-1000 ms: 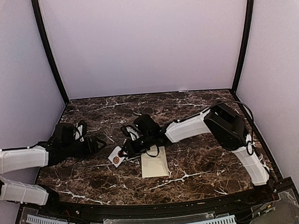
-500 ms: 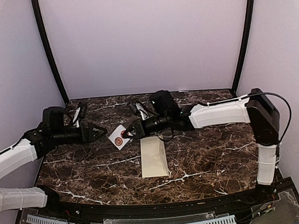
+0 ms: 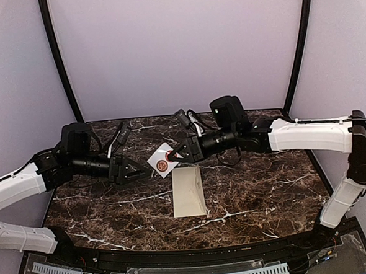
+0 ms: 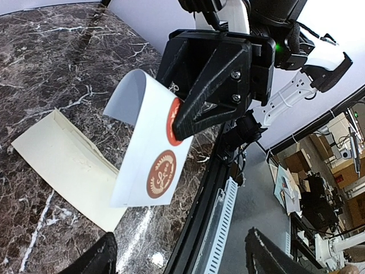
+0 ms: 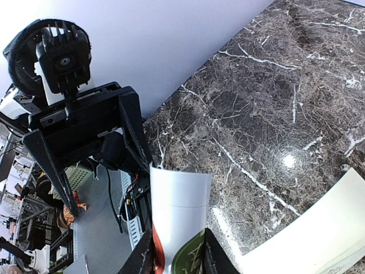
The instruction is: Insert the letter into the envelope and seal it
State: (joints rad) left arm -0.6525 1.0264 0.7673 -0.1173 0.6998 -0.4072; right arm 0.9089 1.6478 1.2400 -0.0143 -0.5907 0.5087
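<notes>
bench (image 3: 261, 188): glossy dark brown marble-look slab laced with thin white veins. a bright glare spot sits on it in the right wrist view.
envelope (image 3: 189, 192): plain cream paper, matte, a long rectangle. it lies flat on the bench toward the near middle, its long side running away from the arms, clear of both pincers.
sticker strip (image 3: 163, 162): small smooth white slip, curled over at its free end. it carries round seals, one red and one reddish-brown with a pale ornament, and hangs in the air just beyond the envelope's far left corner.
right pincer (image 3: 175, 155): black angular plastic fingers with visible screw heads, clamped on one end of the sticker strip and partly covering the red seal.
left pincer (image 3: 141, 172): black wedge-shaped fingers spread apart with nothing between them. it points at the sticker strip, its tips near the strip but not touching.
arms: smooth white shells, black joints, looped black cables.
surround: flat pale lilac walls and thin black curved posts.
change from a second ago: both arms are raised and reach farther out. the right arm is still sharply bent, but higher than it was. the sticker strip is lifted off the bench and sits farther back. the envelope lies where it was. the left pincer's spread looks unchanged.
</notes>
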